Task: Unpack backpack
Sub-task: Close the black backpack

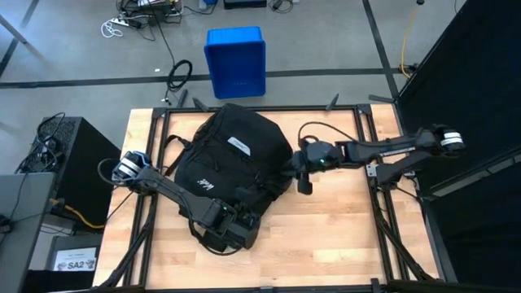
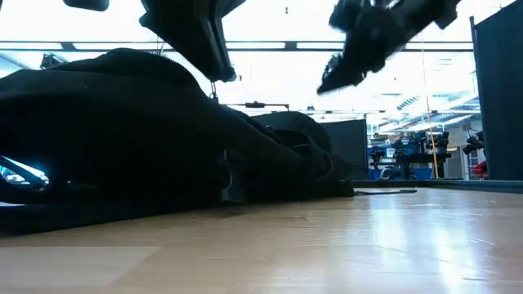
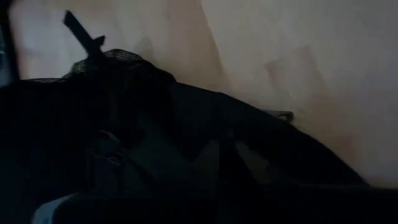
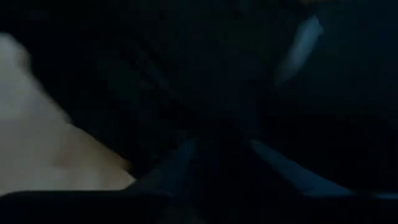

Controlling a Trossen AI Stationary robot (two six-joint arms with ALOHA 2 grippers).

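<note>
**Both grippers at the black backpack**

From above, the left gripper (image 1: 232, 232) sits low at the near edge of the backpack (image 1: 232, 155), its fingers pressed together; I can't make out whether any fabric is caught between them. The right gripper (image 1: 295, 171) reaches in from the right and meets the pack's right side; its fingers are slightly apart. The backpack lies across the middle of the wooden table (image 1: 342, 236), white label up. A blue bin (image 1: 236, 61) stands on the floor beyond the table's far edge.

From table height, the backpack (image 2: 122, 139) slumps as a dark mound on the left half of the table (image 2: 368, 245), both arms hanging above it.

The left wrist camera shows black fabric of the backpack (image 3: 155, 143) against pale tabletop (image 3: 298, 68).

The right wrist camera shows dark backpack fabric (image 4: 186, 74) right up close, with a patch of table (image 4: 43, 137) beside it.
</note>
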